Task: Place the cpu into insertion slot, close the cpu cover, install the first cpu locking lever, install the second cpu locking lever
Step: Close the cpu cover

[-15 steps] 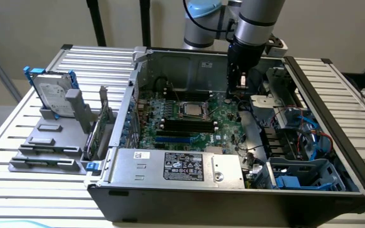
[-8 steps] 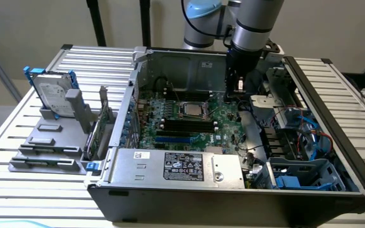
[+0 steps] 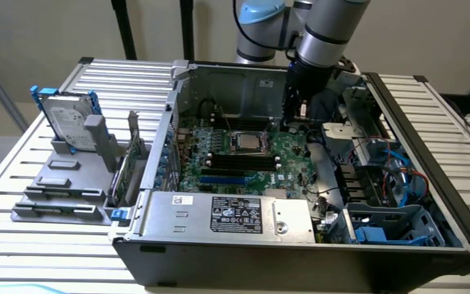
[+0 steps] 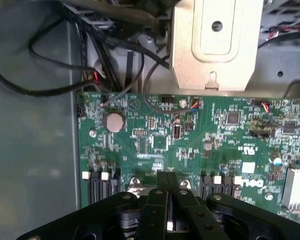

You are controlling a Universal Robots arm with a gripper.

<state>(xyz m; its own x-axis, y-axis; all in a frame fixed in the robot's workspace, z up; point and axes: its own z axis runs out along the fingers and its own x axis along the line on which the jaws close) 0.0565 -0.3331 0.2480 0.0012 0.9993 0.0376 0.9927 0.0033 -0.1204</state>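
In the exterior view the insertion slot (image 3: pixel 246 151) sits mid-board on the green motherboard (image 3: pixel 288 153), a square socket with a silvery rim. A tan-grey square face, the cpu (image 3: pixel 246 143), shows in its centre, and the silvery cpu cover (image 3: pixel 246 132) seems to lie flat around it. I cannot make out the locking levers. My gripper (image 3: pixel 294 122) hangs low over the board, just to the exterior view's right of the socket and behind it. In the wrist view my black fingers (image 4: pixel 160 210) are pressed together, so the gripper (image 4: pixel 168 200) is shut, with only a small bright glint between them.
Long black memory slots (image 3: pixel 243 161) lie in front of the socket, with the power supply (image 3: pixel 227 214) at the case front. Cables (image 3: pixel 382 171) and a blue drive cage (image 3: pixel 390 229) crowd the exterior view's right. A hard drive (image 3: pixel 65 119) stands outside. A metal bracket (image 4: pixel 215 45) overhangs the board edge.
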